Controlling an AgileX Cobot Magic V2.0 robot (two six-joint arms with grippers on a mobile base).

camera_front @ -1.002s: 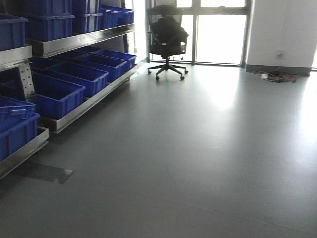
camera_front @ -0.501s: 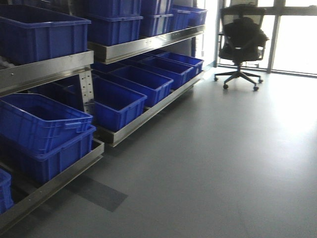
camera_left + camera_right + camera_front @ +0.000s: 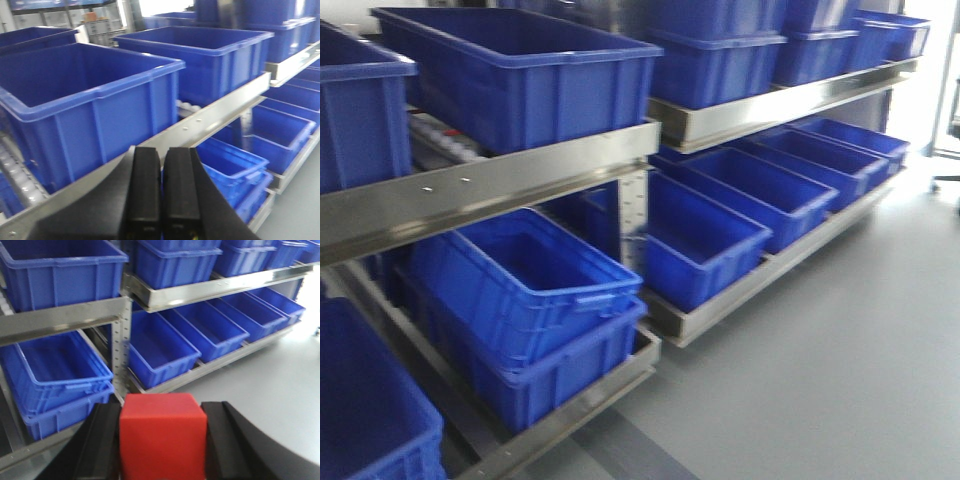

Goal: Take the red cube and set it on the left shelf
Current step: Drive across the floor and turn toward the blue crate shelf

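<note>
The cube (image 3: 162, 435) is a plain red block with matte faces and slightly rounded edges. We see its top and front faces; its lower part is cut off by the picture edge. It sits between the jaws of the right gripper (image 3: 162, 440), which pinch it from both sides, and the black fingers (image 3: 102, 440) touch its left and right faces. The tips of these fingers show on either side of the cube.

The jaws of the left gripper (image 3: 161, 190) are pressed together, with only a thin dark seam between the two smooth black pads.

Ahead of both pairs of jaws, well apart from the cube, stands the shelf (image 3: 520, 175). Its front rail is flat brushed steel with small round fixings, and a perforated steel post (image 3: 633, 225) carries it. On it stand large crates (image 3: 520, 80) of glossy dark-blue plastic, with thick rims and vertical ribs. The ribs are plain to see. White rollers (image 3: 17, 177) show just behind the rail, to the left of the left jaws, mostly hidden under a crate. To the right of the right jaws lies a smooth grey floor (image 3: 270, 380).
</note>
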